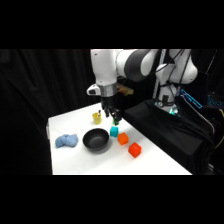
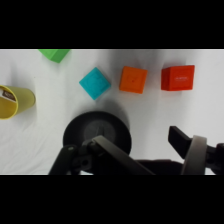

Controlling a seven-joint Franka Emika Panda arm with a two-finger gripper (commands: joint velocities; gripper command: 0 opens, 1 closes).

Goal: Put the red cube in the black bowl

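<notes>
Tool (image 1: 109,116) above black bowl (image 2: 97,132); grip state unclear, linkage hides bowl's near rim. Red cube (image 2: 178,78) well beyond bowl.

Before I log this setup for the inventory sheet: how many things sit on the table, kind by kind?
Cubes: 4 – red cube, orange cube, teal cube, green cube
Bowls: 1 – black bowl
Cups: 1 – yellow cup
Blue cloths: 1 – blue cloth
Total: 7
</notes>
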